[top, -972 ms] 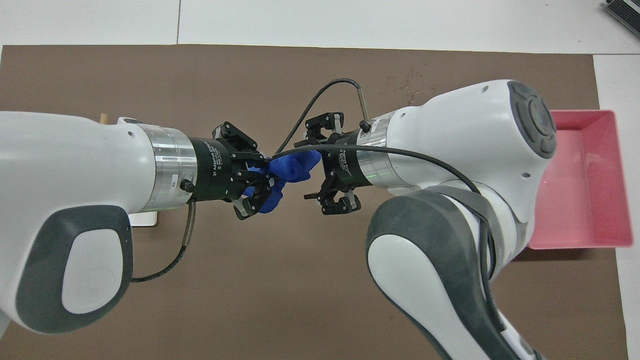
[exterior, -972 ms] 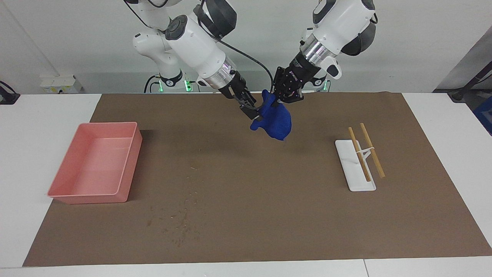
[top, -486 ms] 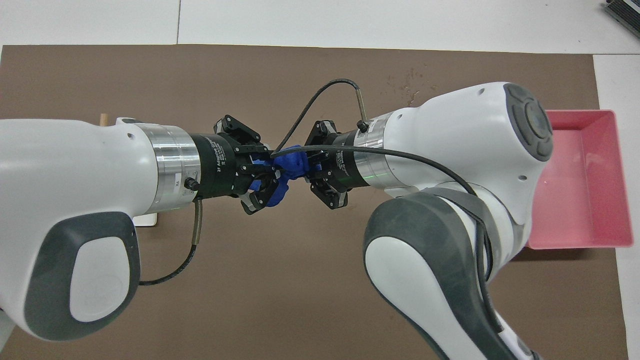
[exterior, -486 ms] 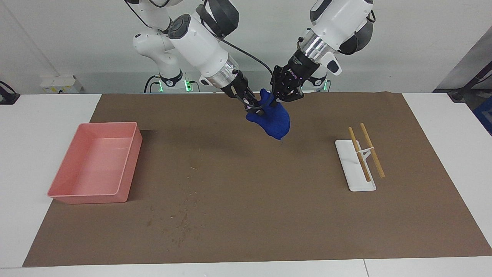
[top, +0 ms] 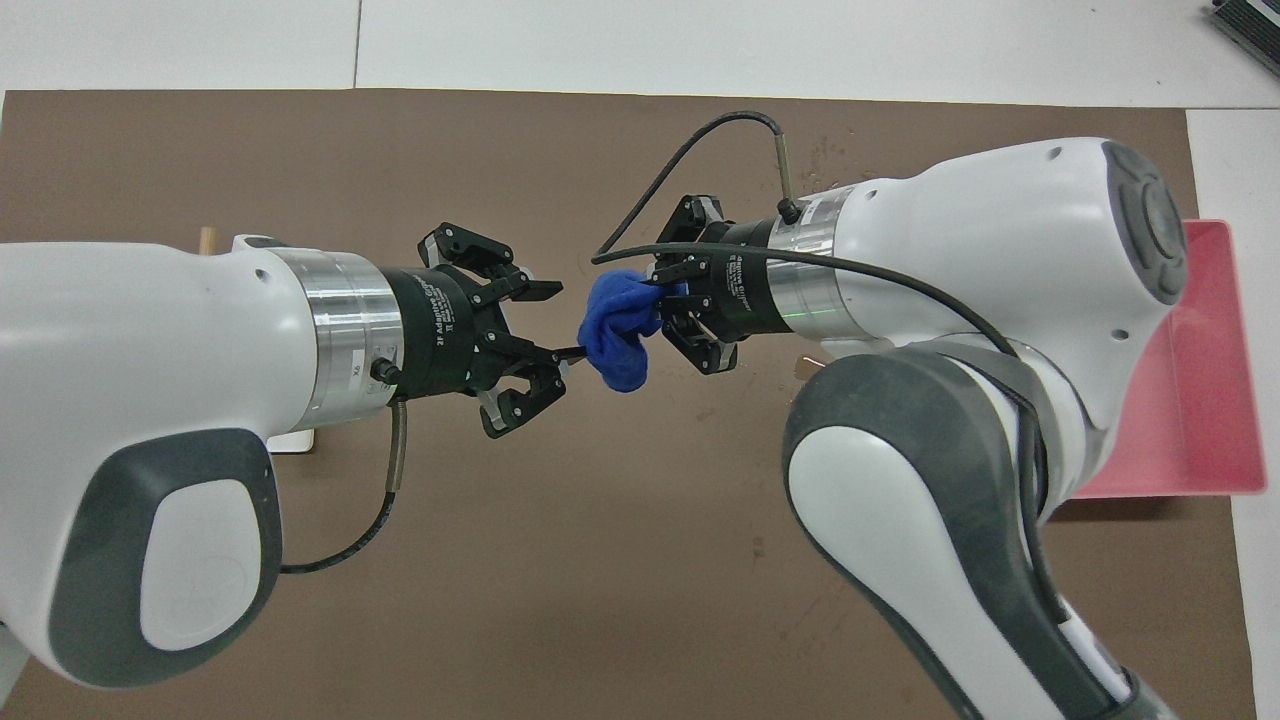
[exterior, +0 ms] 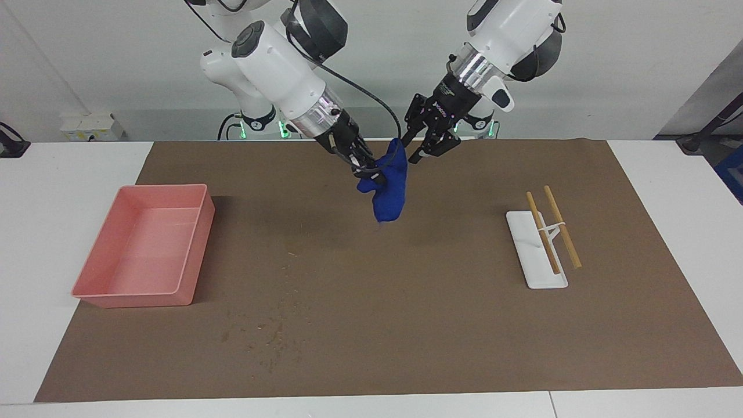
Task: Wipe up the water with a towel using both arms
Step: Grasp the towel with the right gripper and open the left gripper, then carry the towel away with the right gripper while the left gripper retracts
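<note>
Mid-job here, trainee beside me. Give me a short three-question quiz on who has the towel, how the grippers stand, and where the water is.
1. True or false: the left gripper is shut on the towel.
2. Which gripper holds the towel? A) right gripper B) left gripper C) neither
3. Fill in: compared with the pink tray, the water on the brown mat lies mostly ______ from the robots.

Key
1. False: its fingers are spread and it hangs in the air beside the towel.
2. A: the towel dangles from it above the mat.
3. Farther: the droplets are scattered beside the tray's corner, away from the robots.
</note>
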`<state>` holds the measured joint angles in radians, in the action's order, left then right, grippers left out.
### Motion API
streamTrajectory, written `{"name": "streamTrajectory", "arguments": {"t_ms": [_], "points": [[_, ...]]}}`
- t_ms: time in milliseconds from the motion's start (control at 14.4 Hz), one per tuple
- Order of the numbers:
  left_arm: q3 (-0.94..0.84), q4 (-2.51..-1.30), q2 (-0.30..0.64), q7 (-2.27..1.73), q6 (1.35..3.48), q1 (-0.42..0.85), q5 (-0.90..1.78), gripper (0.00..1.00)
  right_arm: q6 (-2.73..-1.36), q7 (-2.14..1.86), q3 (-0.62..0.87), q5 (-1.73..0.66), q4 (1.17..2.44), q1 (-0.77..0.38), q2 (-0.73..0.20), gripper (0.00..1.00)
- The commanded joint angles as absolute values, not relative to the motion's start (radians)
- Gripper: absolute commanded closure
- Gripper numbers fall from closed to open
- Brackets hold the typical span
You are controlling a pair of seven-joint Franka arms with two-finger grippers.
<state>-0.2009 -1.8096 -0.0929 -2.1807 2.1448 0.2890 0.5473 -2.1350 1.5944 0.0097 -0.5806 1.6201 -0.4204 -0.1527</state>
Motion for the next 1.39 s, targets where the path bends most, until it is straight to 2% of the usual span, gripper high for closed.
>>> {"name": "streamTrajectory", "arguments": {"t_ms": [0, 139, 417, 625, 833, 972, 1111, 1319], "points": [[-0.193, -1.802, -0.100, -2.183, 2.132, 0.287, 0.514, 0.00, -2.259, 1.476, 0.017, -0.549, 1.652, -0.391, -0.146, 1.00], [-0.189, -1.796, -0.100, -2.181, 2.102, 0.285, 0.444, 0.00, -2.334, 1.384, 0.015, -0.534, 1.681, -0.370, -0.159, 1.00], [-0.179, -1.789, -0.113, -2.059, 1.953, 0.244, 0.298, 0.00, -2.439, 1.156, 0.017, -0.491, 1.669, -0.289, -0.261, 1.00], [-0.179, -1.789, -0.123, -1.755, 1.850, 0.135, 0.293, 0.00, -2.563, 0.946, 0.017, -0.477, 1.629, -0.223, -0.371, 1.00], [-0.179, -1.796, -0.130, -1.440, 1.835, -0.006, 0.288, 0.00, -2.588, 0.821, 0.017, -0.451, 1.580, -0.166, -0.457, 1.00], [-0.179, -1.792, -0.130, -1.230, 1.794, -0.105, 0.288, 0.00, -2.661, 0.787, 0.017, -0.442, 1.578, -0.143, -0.506, 1.00], [-0.179, -1.795, -0.143, -1.023, 1.729, -0.155, 0.290, 0.00, -2.718, 0.721, 0.017, -0.428, 1.563, -0.129, -0.561, 1.00], [-0.175, -1.793, -0.144, -0.809, 1.662, -0.178, 0.212, 0.00, -2.775, 0.629, 0.017, -0.425, 1.583, -0.124, -0.589, 1.00]]}}
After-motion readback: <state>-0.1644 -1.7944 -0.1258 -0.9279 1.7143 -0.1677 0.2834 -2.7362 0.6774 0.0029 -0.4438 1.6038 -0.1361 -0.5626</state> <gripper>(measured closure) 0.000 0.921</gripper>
